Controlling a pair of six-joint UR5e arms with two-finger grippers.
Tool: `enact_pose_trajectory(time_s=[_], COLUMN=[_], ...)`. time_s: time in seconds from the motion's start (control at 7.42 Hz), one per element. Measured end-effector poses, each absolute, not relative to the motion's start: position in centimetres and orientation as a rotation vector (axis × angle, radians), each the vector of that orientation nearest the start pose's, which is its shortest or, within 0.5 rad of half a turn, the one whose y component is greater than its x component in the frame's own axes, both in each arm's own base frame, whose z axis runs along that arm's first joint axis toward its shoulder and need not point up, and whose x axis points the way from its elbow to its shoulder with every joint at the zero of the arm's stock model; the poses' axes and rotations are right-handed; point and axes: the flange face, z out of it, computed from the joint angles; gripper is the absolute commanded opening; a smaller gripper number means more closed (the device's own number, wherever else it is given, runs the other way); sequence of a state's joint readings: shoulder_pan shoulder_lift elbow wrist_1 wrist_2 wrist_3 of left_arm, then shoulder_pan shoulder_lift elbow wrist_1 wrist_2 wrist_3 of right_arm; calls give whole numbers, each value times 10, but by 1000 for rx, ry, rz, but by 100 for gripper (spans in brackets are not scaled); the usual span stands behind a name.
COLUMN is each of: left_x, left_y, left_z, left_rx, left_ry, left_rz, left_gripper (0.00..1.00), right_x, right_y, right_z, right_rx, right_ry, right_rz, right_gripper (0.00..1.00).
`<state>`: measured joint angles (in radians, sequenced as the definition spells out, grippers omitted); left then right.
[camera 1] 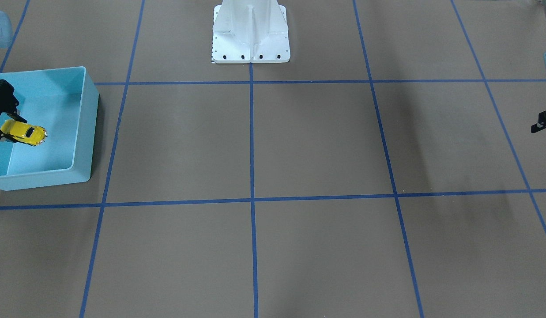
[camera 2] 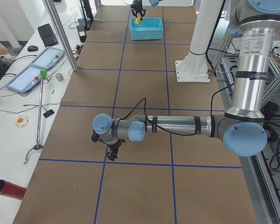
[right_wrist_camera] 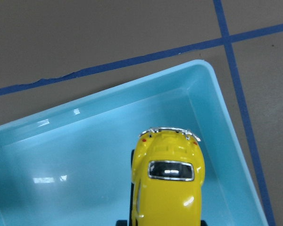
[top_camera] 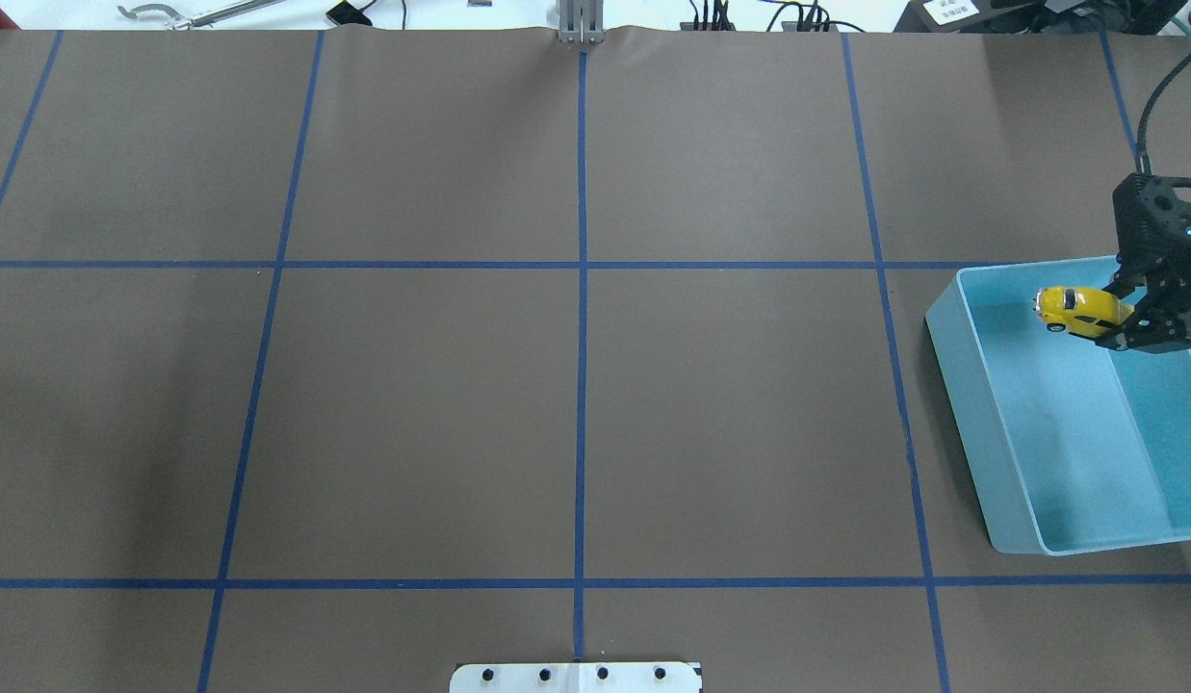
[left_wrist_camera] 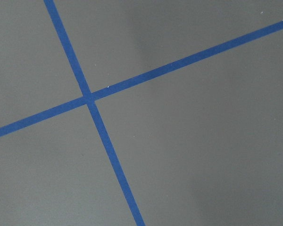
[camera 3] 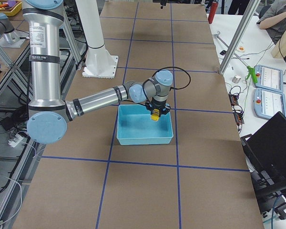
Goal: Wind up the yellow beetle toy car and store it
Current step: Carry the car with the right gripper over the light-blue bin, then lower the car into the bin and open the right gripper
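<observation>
Pinching yellow beetle toy car (top_camera: 1076,310) with right gripper (top_camera: 1120,316) over light-blue bin (top_camera: 961,423) corner, hiding one car end. Hovering left gripper (camera 2: 112,156) above tabletop (top_camera: 576,423); cropped, tiny, cannot tell spread or pressed together.

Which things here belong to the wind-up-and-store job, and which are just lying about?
Job: yellow beetle toy car, clamped in the right gripper; light-blue bin beneath it.
Lying about: black keyboard, two touchscreen pendants, long grabber stick, red cylinder, all on the white side table.
</observation>
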<state>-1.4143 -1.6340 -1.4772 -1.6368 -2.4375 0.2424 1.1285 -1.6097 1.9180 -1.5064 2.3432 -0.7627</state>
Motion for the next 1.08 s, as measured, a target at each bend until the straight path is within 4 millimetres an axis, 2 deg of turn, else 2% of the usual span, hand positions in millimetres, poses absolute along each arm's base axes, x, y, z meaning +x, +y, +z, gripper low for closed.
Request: enact_pose_trajectory(time_s=[0.13, 0.27, 0.4, 0.54, 1.08], left_x=[24, 25, 25, 25, 24], left_y=[-523, -524, -524, -524, -523], left_z=[659, 659, 659, 659, 660], left_rx=[71, 72, 72, 72, 70], left_ry=[870, 870, 870, 870, 870], left_rz=[389, 389, 390, 389, 389], left_gripper=[100, 100, 100, 100, 100], right_x=[-142, -138, -137, -137, -139], right_y=[-444, -435, -429, -425, -424], right_z=[501, 503, 507, 511, 522], right_rx=[507, 511, 515, 512, 494], right_ry=[-766, -775, -780, -784, -803], right_rz=[-1274, -1279, -1284, -1287, -1284], right_gripper=[22, 41, 67, 100, 100])
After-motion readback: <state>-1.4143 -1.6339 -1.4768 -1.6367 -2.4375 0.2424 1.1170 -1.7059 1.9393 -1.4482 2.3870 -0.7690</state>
